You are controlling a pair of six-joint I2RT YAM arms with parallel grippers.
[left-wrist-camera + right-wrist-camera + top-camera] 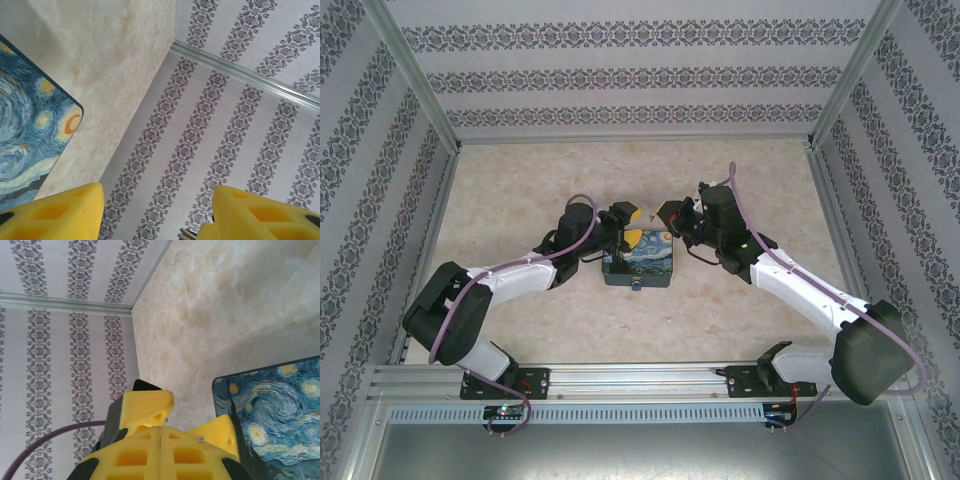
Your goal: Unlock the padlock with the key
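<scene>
The left tool [632, 225] is hovering at the far left corner of the painted box [645, 258]. Its yellow fingers [55, 215] are standing wide apart and gripping nothing. In its wrist view the gap between them is showing the patterned wall [225, 115] and the pale surface [115, 65], and the box corner is lying just beyond the left finger. The right tool [667, 214] is facing it from close by, over the box's far right corner. Its two fingers are pressing flat together along a thin seam, and the box is sitting just to their right. The key is pinched in that seam. A tiny dark thing that looks like the padlock [638, 287] is hanging at the box's near wall. It is sitting on the base side of both tools, apart from their fingers, and it is too small to make out in detail.
</scene>
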